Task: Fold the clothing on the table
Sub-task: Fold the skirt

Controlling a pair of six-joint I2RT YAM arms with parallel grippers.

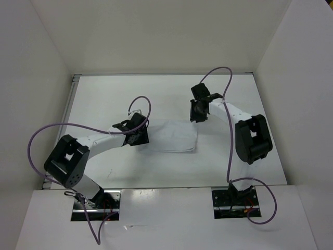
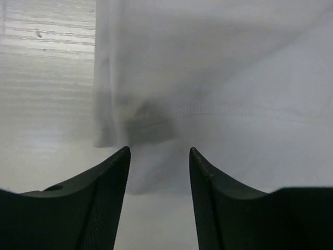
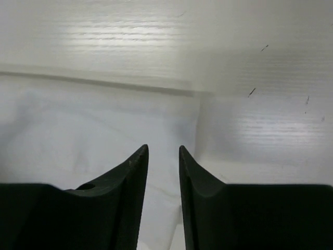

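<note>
The clothing [image 1: 174,136] is a white garment lying flat in a rough rectangle on the table [image 1: 156,94], between my two arms. My left gripper [image 1: 146,137] sits at its left edge. In the left wrist view that gripper [image 2: 159,152] is open, and the clothing [image 2: 218,78] lies just ahead of and under the gap, a stitched hem running across it. My right gripper [image 1: 196,119] hovers at the garment's far right corner. In the right wrist view it [image 3: 163,149] is narrowly open over the clothing [image 3: 93,125], gripping nothing; the cloth's right edge runs down toward the gap.
White upright walls [image 1: 47,62] enclose the table on the left, back and right. Purple cables [image 1: 39,140] loop off both arms. The right arm's dark elbow [image 1: 252,138] stands right of the garment. Bare table [image 3: 260,120] lies right of the cloth edge.
</note>
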